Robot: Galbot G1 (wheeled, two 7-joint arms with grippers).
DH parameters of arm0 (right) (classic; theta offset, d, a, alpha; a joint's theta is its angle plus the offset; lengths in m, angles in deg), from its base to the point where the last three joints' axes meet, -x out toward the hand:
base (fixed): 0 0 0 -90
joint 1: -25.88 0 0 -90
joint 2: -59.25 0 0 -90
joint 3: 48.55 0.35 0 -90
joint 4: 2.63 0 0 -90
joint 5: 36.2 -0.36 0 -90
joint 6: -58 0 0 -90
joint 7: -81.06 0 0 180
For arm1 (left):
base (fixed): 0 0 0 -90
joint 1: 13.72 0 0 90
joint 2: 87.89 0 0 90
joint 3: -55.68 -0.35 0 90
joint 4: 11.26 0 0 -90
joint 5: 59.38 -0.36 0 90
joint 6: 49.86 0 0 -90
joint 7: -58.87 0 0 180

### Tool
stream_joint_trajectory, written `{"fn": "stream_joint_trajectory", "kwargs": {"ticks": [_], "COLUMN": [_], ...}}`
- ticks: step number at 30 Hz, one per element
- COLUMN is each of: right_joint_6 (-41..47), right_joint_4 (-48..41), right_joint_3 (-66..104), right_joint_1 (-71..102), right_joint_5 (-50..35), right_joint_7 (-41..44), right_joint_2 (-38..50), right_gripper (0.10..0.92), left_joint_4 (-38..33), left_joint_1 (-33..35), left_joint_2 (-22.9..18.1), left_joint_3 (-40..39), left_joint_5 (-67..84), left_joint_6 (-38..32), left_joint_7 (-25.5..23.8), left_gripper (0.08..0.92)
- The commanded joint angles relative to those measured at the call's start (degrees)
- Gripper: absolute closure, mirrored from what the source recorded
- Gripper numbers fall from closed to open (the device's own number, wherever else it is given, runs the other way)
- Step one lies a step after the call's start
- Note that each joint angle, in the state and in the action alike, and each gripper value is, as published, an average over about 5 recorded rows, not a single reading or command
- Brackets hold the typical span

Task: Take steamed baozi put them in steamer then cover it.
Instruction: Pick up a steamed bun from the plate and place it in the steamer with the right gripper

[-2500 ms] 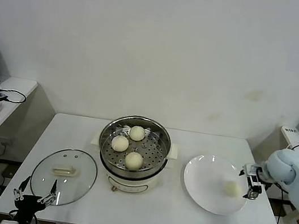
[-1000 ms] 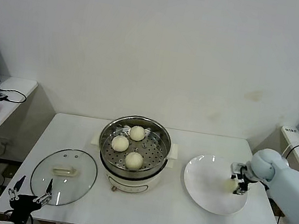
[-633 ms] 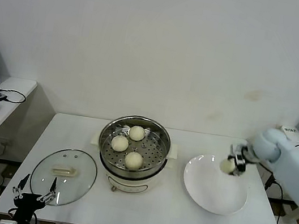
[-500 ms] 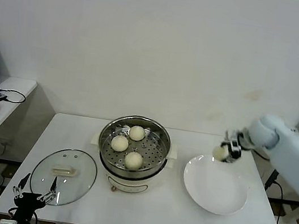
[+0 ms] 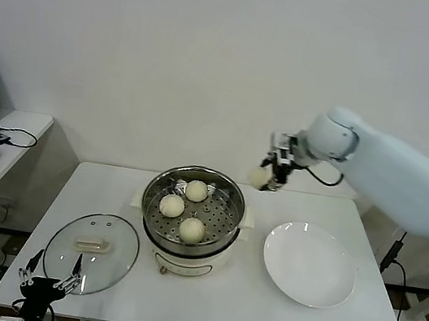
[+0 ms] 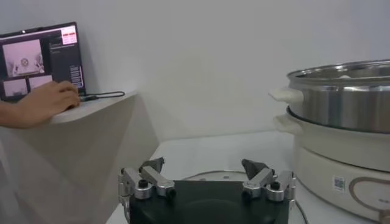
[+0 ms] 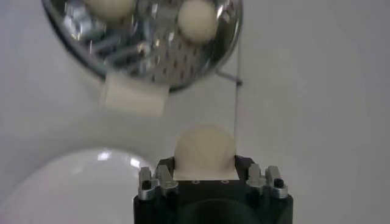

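So I'm on the fourth baozi (image 5: 258,178), my right hand (image 5: 272,170) clamped on it up in the air just past the upper-right rim of the steamer (image 5: 193,211), where three buns (image 5: 196,191) already sit; my guess is the next move is swinging it over the open right part of the basket and lowering it in. The plate (image 5: 310,265) at right is bare, the rim's the only edge to clear, and my left hand (image 5: 50,285) waits wide open at the lower left by the cover (image 5: 92,251) on the counter (image 5: 240,305)

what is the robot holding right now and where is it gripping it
The right gripper holds one baozi, pinched across its sides, above the steamer rim. The left gripper holds nothing.
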Motion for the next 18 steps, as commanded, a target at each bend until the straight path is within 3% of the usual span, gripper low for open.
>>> {"fn": "stream_joint_trajectory", "kwargs": {"ticks": [1, 18], "right_joint_6": [6.7, 13.4], "right_joint_4": [-1.8, -3.72], "right_joint_3": [-5.09, -6.29], "right_joint_1": [-1.47, 7.15], "right_joint_5": [-11.2, -6.07], "right_joint_7": [-5.47, -8.64], "right_joint_2": [-11.24, -12.92], "right_gripper": [0.406, 0.405], "left_joint_4": [-0.03, 0.08], "left_joint_1": [0.0, 0.21], "left_joint_2": [-0.02, -0.45], "left_joint_3": [0.13, 0.46], "left_joint_5": [-0.15, -0.37], "left_joint_6": [-0.08, -0.82], "left_joint_7": [0.03, 0.3], "left_gripper": [0.177, 0.177]}}
